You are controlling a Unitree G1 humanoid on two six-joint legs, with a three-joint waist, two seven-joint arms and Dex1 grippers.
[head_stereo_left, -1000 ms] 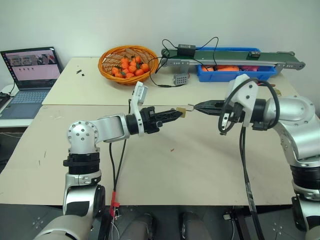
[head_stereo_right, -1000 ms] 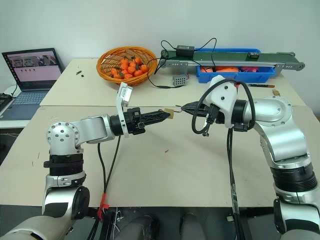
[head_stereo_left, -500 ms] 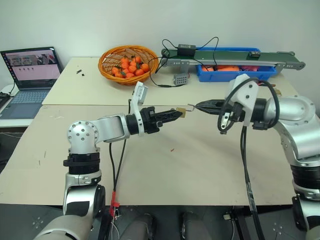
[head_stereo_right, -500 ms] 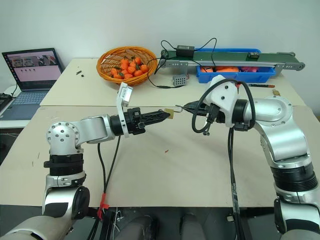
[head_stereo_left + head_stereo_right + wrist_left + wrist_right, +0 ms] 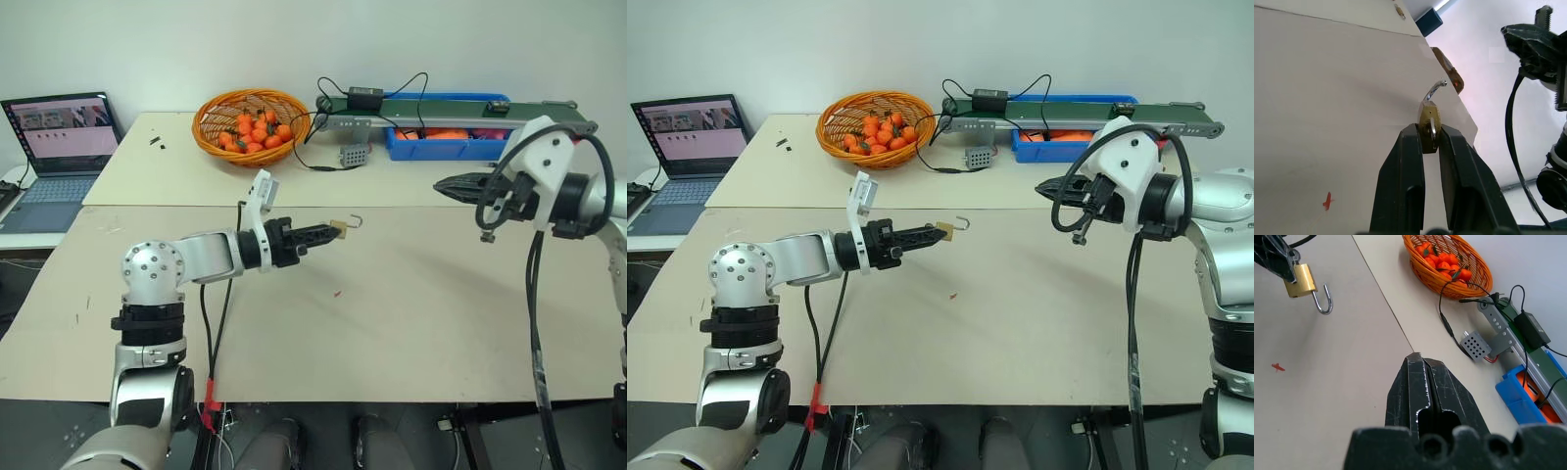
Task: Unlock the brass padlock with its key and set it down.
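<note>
Now the padlock [image 5: 339, 229] hangs alone above the table [image 5: 411, 313], pinched by its brass body in the left gripper [image 5: 323, 232], silvery shackle swung open. A second ago the right gripper [image 5: 443, 183] met it; that gripper has drawn well away rightward, its jaws pressed together, no key visible.

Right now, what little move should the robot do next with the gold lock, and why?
Probably lower the left gripper to the table and let go. It pinches the brass padlock in the air, the shackle already hangs open, and the shut right gripper is well clear.
</note>
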